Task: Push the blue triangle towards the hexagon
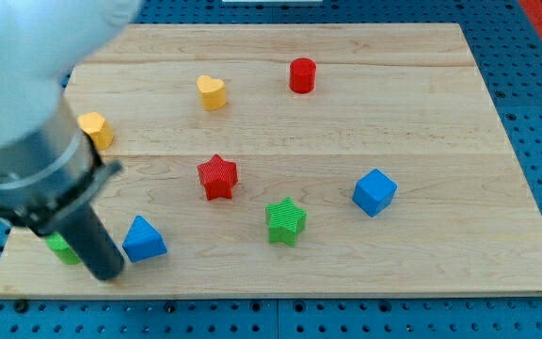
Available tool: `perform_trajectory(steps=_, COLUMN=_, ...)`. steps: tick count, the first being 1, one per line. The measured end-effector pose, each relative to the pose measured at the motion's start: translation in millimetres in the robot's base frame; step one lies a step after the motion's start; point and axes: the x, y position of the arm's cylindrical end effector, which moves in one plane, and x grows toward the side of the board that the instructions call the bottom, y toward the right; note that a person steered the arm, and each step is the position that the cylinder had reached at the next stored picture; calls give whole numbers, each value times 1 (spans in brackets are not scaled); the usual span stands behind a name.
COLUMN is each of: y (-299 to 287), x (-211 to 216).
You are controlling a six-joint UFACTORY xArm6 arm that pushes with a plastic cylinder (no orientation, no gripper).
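Observation:
The blue triangle (144,239) lies near the board's bottom left corner. My tip (107,274) is just to its left and slightly below it, very close or touching; I cannot tell which. The yellow hexagon (96,128) sits at the view's left edge, well above the triangle, partly covered by my arm. The arm's large body fills the view's upper left.
A green block (61,250) shows partly behind the rod, left of the tip. A yellow heart (212,91) and a red cylinder (302,74) are near the top. A red star (218,176), a green star (286,220) and a blue cube (374,191) are mid-board.

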Motion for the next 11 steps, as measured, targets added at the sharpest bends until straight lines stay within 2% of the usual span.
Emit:
perform_trajectory(steps=1, y=6, x=-20)
perform_trajectory(steps=3, y=48, x=24)
perform_trajectory(steps=4, y=69, x=-3)
perform_trajectory(steps=5, y=49, x=-62)
perform_trajectory(steps=6, y=46, x=-49)
perform_trajectory(steps=7, y=29, x=-8)
perform_trajectory(steps=8, y=8, x=-37)
perform_trajectory(steps=9, y=39, x=-91)
perform_trajectory(steps=10, y=44, x=-113)
perform_trajectory(steps=11, y=43, x=-90)
